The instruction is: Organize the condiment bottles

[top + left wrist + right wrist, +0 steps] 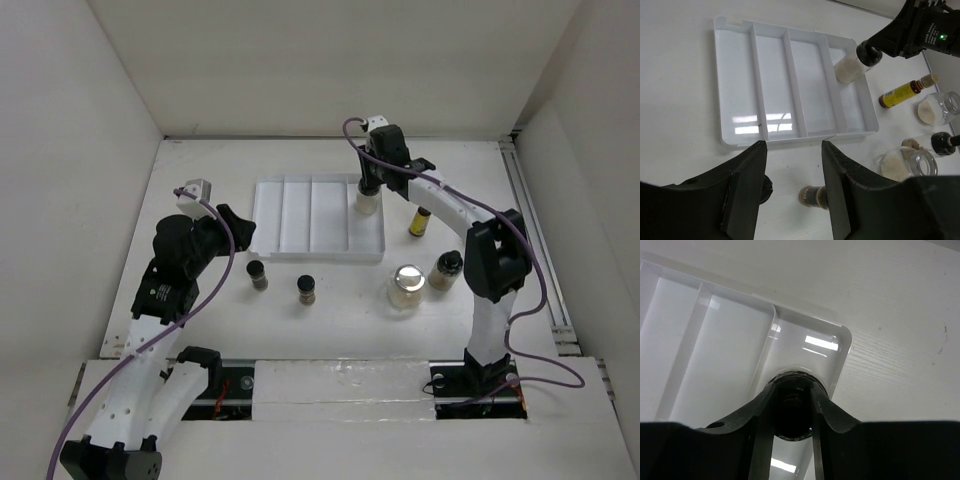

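My right gripper (367, 188) is shut on the black cap of a pale-filled spice bottle (367, 202), which stands upright in the far end of the white tray's (298, 215) rightmost compartment. In the right wrist view the fingers (762, 410) clamp that cap (795, 412). Two brown spice bottles (258, 274) (307, 290) stand in front of the tray. A slim yellow bottle (419, 222), a black-capped bottle (446, 270) and a wide clear jar (407, 287) stand to the tray's right. My left gripper (792, 150) hovers open and empty near the tray's left front corner.
White walls enclose the table on three sides. The left wrist view shows a second clear jar (935, 107) beyond the yellow bottle (902, 91). The tray's other three compartments (772, 85) hold nothing. The right arm (490, 260) reaches over the table's right side.
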Robot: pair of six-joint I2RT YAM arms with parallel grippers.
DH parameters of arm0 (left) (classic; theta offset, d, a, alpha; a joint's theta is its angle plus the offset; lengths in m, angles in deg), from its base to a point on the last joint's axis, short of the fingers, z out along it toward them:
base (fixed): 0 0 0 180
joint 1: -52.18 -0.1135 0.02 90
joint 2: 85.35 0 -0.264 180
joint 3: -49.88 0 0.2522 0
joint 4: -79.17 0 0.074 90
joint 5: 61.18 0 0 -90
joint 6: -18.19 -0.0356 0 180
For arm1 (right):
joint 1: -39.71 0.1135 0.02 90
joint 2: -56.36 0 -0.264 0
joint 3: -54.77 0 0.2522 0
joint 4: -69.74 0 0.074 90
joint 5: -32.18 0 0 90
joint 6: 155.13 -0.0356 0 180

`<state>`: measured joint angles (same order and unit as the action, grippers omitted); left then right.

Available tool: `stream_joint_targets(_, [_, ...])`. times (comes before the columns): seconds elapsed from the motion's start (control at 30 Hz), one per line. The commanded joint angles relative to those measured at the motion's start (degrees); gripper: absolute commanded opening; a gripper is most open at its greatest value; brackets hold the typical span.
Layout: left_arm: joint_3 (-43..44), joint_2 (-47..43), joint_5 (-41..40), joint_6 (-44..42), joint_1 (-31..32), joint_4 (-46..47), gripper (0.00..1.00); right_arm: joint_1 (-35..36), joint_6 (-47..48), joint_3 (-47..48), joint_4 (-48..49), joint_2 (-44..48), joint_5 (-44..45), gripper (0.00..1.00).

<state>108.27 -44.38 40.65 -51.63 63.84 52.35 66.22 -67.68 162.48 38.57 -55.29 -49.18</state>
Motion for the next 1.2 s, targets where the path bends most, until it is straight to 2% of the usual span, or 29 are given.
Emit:
stream_joint_targets(0.0, [-0.15,-0.19,0.73,-0.85,0.2,2.34,0.43,-0.49,0.09,4.66,7.39,-0.05,1.11,0.11])
stream_joint_targets(0.3, [-0.15,-0.19,0.73,-0.85,0.2,2.34,0.43,-1.01,0.09,8.7,8.0,-4.88,0.58,0.12])
stream_joint_targets(0.37, [-0.15,-0.19,0.73,-0.85,0.2,2.34,0.43,-1.01,-0.44,8.7,8.53,-4.89,-0.03,0.2])
stream_joint_targets(0.4, [-0.15,-0.19,0.73,-0.85,0.2,2.34,0.43,-1.01,-0.44,8.7,8.53,-4.89,-0.03,0.32])
stream_joint_targets(0.5, [-0.15,-0.19,0.73,-0.85,0.2,2.34,0.43,-1.01,-1.05,7.13,8.01,-2.27,-0.03,0.51])
stream_joint_targets(0.6, [-0.15,-0.19,1.25,-0.85,0.2,2.34,0.43,-1.01,-1.58,4.24,8.0,2.39,-0.03,0.6])
stream_joint_targets(0.63, [-0.15,-0.19,1.26,-0.85,0.2,2.34,0.43,-1.01,-1.58,3.26,8.0,6.58,-0.03,0.65])
stream_joint_targets(0.7, [-0.15,-0.72,1.26,-0.85,0.2,2.34,0.43,-0.49,-1.58,0.81,7.48,11.61,1.72,0.68])
stream_joint_targets(0.8, [-0.15,-1.24,1.26,-0.85,0.2,2.34,0.43,0.04,-3.68,-7.53,3.63,23.03,9.94,0.66])
stream_joint_targets(0.83, [-0.15,-1.24,1.26,-0.85,0.2,2.34,0.43,0.04,-5.0,-13.47,2.13,26.02,12.51,0.63])
stream_joint_targets(0.9, [-0.15,-1.95,0.56,-0.85,0.2,2.34,0.43,0.04,-10.88,-21.05,-0.42,36.12,20.22,0.51])
stream_joint_targets(0.97, [-0.15,-2.47,-0.58,-0.32,0.2,2.34,0.43,-0.49,-14.83,-32.18,-0.96,46.37,22.81,0.4])
stream_joint_targets(1.07, [-0.15,-2.47,-1.82,-0.32,0.2,1.81,0.43,-2.16,-18.62,-40.31,-7.0,54.24,24.92,0.41])
stream_joint_targets(1.1, [-0.15,-2.47,-1.82,-0.32,0.2,1.81,0.43,-2.85,-20.38,-41.56,-8.68,57.66,25.54,0.47])
stream_joint_targets(1.17, [-0.15,-2.47,-1.82,0.2,0.2,1.81,0.43,-3.56,-21.79,-43.32,-12.64,59.79,24.94,0.5])
